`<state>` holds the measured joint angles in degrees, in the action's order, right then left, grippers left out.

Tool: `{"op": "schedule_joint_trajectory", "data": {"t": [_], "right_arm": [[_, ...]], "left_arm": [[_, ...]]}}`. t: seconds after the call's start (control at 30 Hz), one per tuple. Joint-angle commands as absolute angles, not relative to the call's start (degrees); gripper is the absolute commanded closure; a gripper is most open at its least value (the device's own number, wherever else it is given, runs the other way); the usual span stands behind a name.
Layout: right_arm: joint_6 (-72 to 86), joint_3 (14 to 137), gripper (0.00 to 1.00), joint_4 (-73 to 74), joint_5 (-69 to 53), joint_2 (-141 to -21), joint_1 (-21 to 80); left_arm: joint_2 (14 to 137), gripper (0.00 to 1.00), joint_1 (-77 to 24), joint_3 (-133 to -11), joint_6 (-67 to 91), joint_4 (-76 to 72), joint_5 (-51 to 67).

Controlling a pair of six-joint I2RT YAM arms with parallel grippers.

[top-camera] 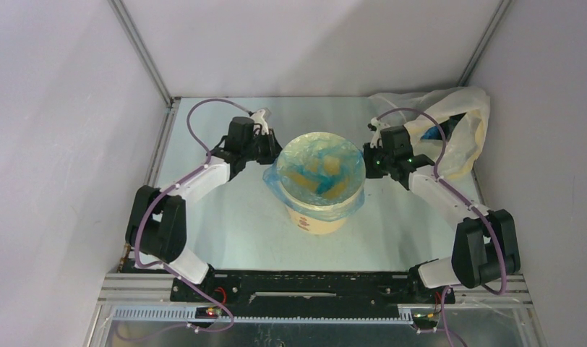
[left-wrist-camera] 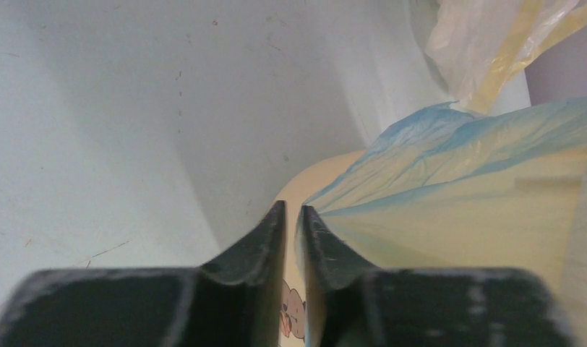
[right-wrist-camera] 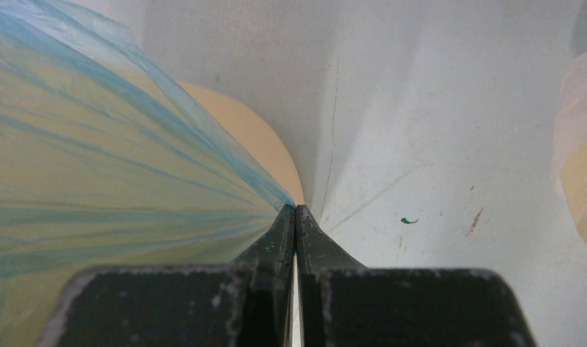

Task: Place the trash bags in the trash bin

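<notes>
The yellow-orange trash bin [top-camera: 321, 219] stands mid-table. The blue translucent trash bag [top-camera: 318, 170] is stretched across its mouth and hangs over the rim. My left gripper [top-camera: 273, 149] is at the bin's left rim. In the left wrist view the left gripper [left-wrist-camera: 293, 210] has its jaws a narrow gap apart, with the bag [left-wrist-camera: 457, 152] fanning out from the right fingertip over the bin [left-wrist-camera: 332, 172]. My right gripper [top-camera: 367, 160] is at the right rim. In the right wrist view the right gripper [right-wrist-camera: 296, 208] is shut on the taut bag [right-wrist-camera: 95, 166] beside the bin [right-wrist-camera: 240, 123].
A larger pale yellowish see-through bag [top-camera: 457, 123] lies crumpled at the back right corner, close behind the right arm. It also shows in the left wrist view [left-wrist-camera: 486, 43] and the right wrist view [right-wrist-camera: 583, 181]. White walls enclose the table on three sides.
</notes>
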<state>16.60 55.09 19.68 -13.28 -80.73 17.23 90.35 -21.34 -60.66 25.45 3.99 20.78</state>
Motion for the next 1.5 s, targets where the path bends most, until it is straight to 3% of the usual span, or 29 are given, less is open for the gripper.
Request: {"op": "schedule_joint_trajectory", "data": {"t": [0.0, 0.03, 0.13, 0.2, 0.3, 0.4, 0.6, 0.67, 0.77, 0.9, 1.07, 1.47], "right_arm": [[17.5, 55.4, 1.00, 16.2, -12.5, -78.4, 16.6], [17.4, 55.5, 0.97, 16.6, -12.5, -77.6, 16.2], [16.8, 57.6, 0.70, 20.0, -11.2, -75.1, 14.9], [16.5, 59.5, 0.60, 23.2, -9.6, -73.7, 14.3], [16.0, 63.2, 0.49, 28.8, -6.3, -71.9, 14.0], [15.7, 65.9, 0.47, 32.1, -3.7, -68.8, 14.0], [13.0, 71.3, 0.56, 36.0, -5.1, -60.9, 16.6], [11.7, 73.8, 0.70, 37.2, -5.7, -59.3, 19.0], [8.8, 77.2, 0.99, 39.3, -10.9, -59.7, 23.4], [4.5, 82.6, 1.00, 45.3, -13.6, -65.3, 32.3], [0.6, 87.5, 1.00, 51.0, -8.1, -75.5, 42.2], [-2.7, 86.2, 1.00, 52.0, -6.0, -86.3, 45.4]], "left_arm": [[87.8, 0.76, -20.9, -60.7, 25.8, 1.8, 18.6], [87.1, 0.71, -20.7, -60.7, 25.6, 1.9, 18.0], [84.1, 0.65, -19.4, -60.7, 25.4, 3.3, 15.7], [81.4, 0.56, -18.3, -60.7, 25.1, 4.6, 14.2], [76.8, 0.42, -17.0, -60.6, 24.8, 6.3, 12.3], [71.5, 0.35, -16.6, -58.7, 25.1, 6.9, 10.0], [58.4, 0.32, -16.4, -47.8, 28.9, 4.5, 8.4], [53.7, 0.33, -16.4, -43.5, 30.9, 3.5, 9.5], [47.1, 0.34, -16.4, -38.5, 33.8, 2.7, 12.6], [39.6, 0.35, -16.4, -33.7, 37.3, 2.1, 17.6], [36.0, 0.34, -16.4, -30.4, 39.4, 1.9, 20.4], [44.9, 0.44, -16.4, -27.7, 39.9, -5.0, 25.8]]}}
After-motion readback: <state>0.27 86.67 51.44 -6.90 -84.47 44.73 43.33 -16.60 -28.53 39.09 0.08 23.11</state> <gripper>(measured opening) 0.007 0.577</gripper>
